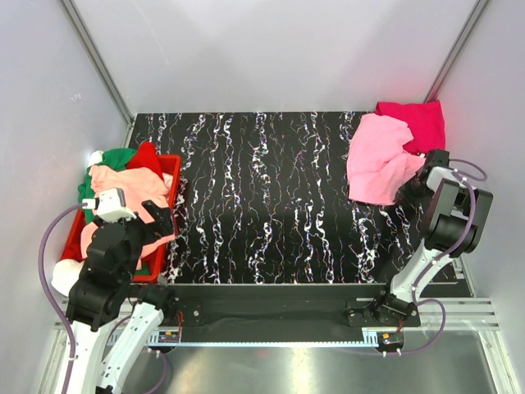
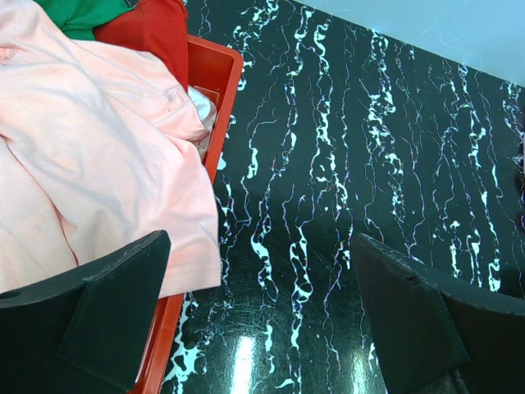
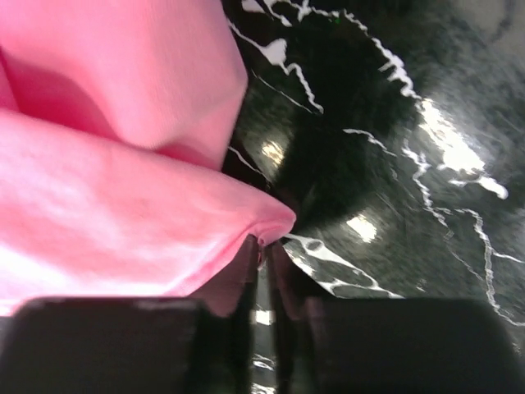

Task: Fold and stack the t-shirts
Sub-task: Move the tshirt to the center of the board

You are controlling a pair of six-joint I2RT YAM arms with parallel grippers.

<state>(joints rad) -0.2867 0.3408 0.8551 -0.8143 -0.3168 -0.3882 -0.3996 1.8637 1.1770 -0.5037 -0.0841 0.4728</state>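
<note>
The right wrist view is blurred and close, so only one rounded fold of the light pink t-shirt (image 3: pixel 123 238) shows there; the rest runs out of frame. From above, that shirt lies crumpled at the far right of the table (image 1: pixel 262 189), partly covering a magenta t-shirt (image 1: pixel 420 121) behind it. The red crate (image 2: pixel 215 66) at the near left is mostly buried. A salmon t-shirt (image 2: pixel 98 148) drapes over its rim, with a green t-shirt (image 1: pixel 115 158) and a red t-shirt (image 1: pixel 146 154) bunched at the far end. A white cloth (image 2: pixel 201 107) shows only as a sliver underneath, so I cannot tell its shape.

The right gripper (image 3: pixel 264 246) has its dark fingers drawn nearly together, with the tip of the pink fold pinched in the thin gap, low against the tabletop. The left gripper (image 2: pixel 261 254) stands spread wide with nothing between its fingers, one finger (image 2: pixel 90 320) above the salmon cloth and crate edge, the other above bare table.

The shirts look soft and matte, with loose creases. The table is glossy black with white marble veining and bright reflections.
</note>
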